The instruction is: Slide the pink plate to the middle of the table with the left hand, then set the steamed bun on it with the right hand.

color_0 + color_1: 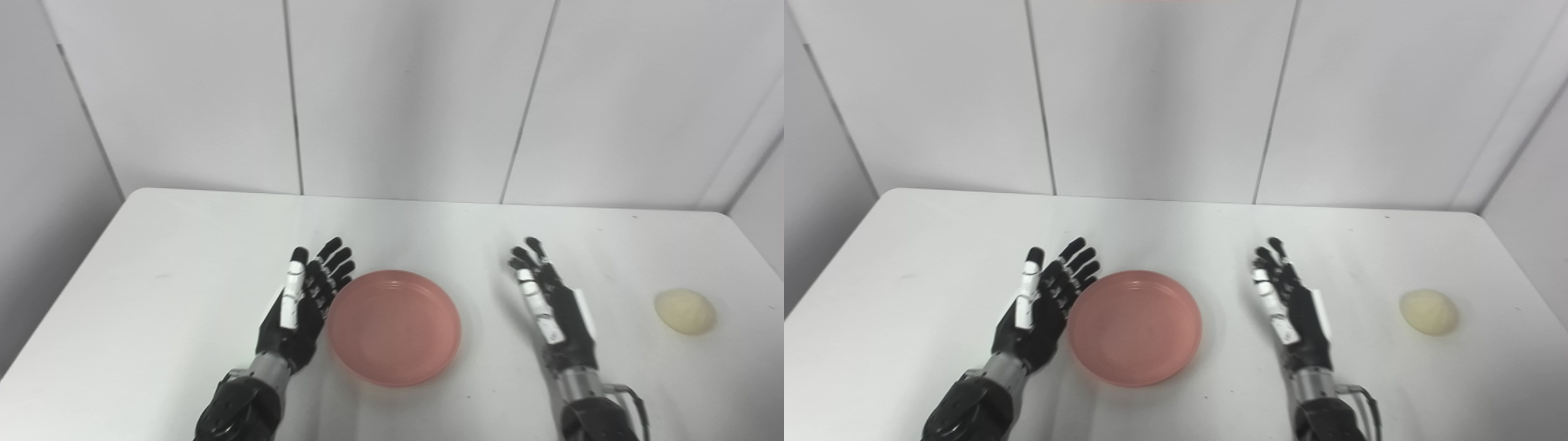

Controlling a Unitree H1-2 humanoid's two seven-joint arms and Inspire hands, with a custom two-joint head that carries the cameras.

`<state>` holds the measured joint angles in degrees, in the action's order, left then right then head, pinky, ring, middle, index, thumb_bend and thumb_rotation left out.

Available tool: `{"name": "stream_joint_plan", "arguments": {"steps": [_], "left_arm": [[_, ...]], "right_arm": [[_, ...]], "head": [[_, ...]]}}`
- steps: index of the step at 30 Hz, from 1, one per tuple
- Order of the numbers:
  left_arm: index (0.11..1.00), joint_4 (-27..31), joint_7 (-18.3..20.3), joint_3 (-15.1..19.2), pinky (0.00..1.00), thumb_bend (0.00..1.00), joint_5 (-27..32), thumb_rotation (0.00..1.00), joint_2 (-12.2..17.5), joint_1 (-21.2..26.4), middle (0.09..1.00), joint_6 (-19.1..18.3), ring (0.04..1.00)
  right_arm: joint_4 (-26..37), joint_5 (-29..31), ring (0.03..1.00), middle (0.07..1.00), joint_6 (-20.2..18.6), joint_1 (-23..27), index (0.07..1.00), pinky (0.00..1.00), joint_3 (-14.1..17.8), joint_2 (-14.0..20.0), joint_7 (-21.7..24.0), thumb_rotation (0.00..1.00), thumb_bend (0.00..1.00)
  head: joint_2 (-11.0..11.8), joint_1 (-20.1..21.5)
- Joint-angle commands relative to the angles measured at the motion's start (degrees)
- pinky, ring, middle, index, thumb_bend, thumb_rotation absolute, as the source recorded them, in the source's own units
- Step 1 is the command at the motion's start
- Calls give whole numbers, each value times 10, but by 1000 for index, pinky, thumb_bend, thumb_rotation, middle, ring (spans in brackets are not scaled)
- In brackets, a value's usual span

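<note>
On the white table (184,257), near its front middle, sits the pink plate (395,327), shallow, round and bare inside. At the plate's left rim stands the left hand (303,306), palm turned toward the plate, fingers (334,263) spread apart and pointing away from the robot, gripping nothing; whether its edge touches the rim or only sits just beside it cannot be told. Off to the plate's right, with a clear gap of bare tabletop between, the right hand (554,306) is held the same way, fingers apart and holding nothing. Well to the right, near the table's right edge, the bun (685,311) lies alone, pale yellowish and rounded. A few faint dark specks mark the smooth, matte tabletop, whose far corners are rounded. Behind it rises a wall (404,98) of plain white panels split by thin dark vertical seams, and angled side panels close off both ends.
</note>
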<state>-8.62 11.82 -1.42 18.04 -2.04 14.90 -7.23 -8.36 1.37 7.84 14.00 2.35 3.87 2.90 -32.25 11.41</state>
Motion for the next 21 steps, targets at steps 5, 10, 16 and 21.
{"name": "stream_joint_plan", "arguments": {"steps": [5,10,16,21], "left_arm": [[923,23,-5,-25,1000,661,-31,1000,-20,-26,990,1,982],[927,-3,7,-43,1000,671,-49,993,-17,-33,991,35,983],[947,-28,7,-46,1000,689,-63,999,-13,-23,998,58,993],[946,-40,5,-45,1000,679,-77,1000,-13,-16,1000,73,1000]], "right_arm": [[-4,-3,924,901,23,7,944,980,-11,-13,-3,765,659],[-7,-12,927,902,29,8,944,969,-11,-13,-10,767,675],[-7,-18,925,901,37,9,945,965,-11,-9,-17,772,665],[-1,-34,911,891,52,16,938,951,-6,3,-27,782,635]], "head": [[-5,22],[-3,25],[3,21],[10,21]]}}
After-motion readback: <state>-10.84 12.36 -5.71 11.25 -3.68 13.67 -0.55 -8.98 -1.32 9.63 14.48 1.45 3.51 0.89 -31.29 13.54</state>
